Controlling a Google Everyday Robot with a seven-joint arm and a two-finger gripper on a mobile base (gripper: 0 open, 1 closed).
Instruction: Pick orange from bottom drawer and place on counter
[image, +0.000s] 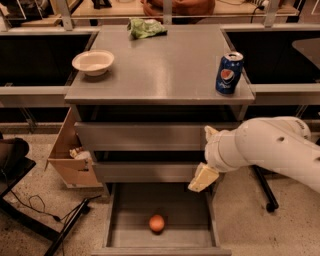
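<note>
White arm (270, 147) from right, gripper (204, 157) low — jaws apart

My one camera sits high in front of the table (160, 75) and looks steeply down toward 12 o'clock. It is near enough that the bottom drawer (132, 212) reaches the frame's lower edge. My gripper (202, 160) hangs at 4 o'clock from centre.

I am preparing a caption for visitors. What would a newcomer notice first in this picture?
A white arm at right holds its gripper above the right edge of the open bottom drawer. One orange lies on that drawer's floor. On the counter stand a blue soda can, right, and a cream bowl, left.
</note>
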